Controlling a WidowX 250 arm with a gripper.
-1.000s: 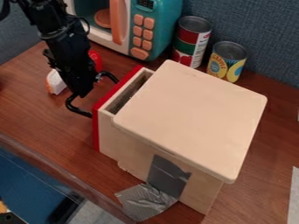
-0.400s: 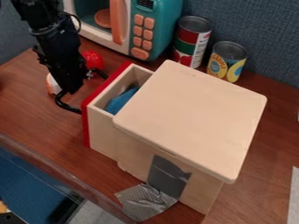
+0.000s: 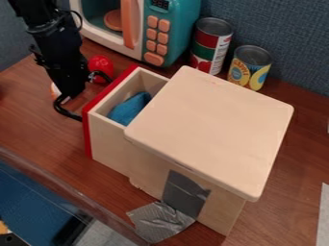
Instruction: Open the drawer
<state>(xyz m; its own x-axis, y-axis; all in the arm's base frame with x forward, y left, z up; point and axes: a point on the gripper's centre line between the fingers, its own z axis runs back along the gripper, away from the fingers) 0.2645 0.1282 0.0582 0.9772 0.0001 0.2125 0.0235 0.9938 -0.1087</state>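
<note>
Drawer: red-fronted, pale wooden drawer [image 3: 109,144] — open
Inside: blue bundle [image 3: 130,109]
Handle: curved black handle [image 3: 66,113] — black robot hand [image 3: 73,92] against it
Behind: teal-and-white toy microwave [image 3: 177,33]

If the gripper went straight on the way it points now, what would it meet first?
Probably the wooden tabletop; the gripper points down by the black handle of the drawer, and might brush that first, as depth is unclear.

Drawer [image 3: 107,144] farther out (arm [image 3: 56,53] too)

A blue wall [image 3: 289,33] spans the top, behind a reddish-brown wooden table [image 3: 283,206]; past its edge, lower left, is a blue surface [image 3: 32,197], perhaps floor.
</note>
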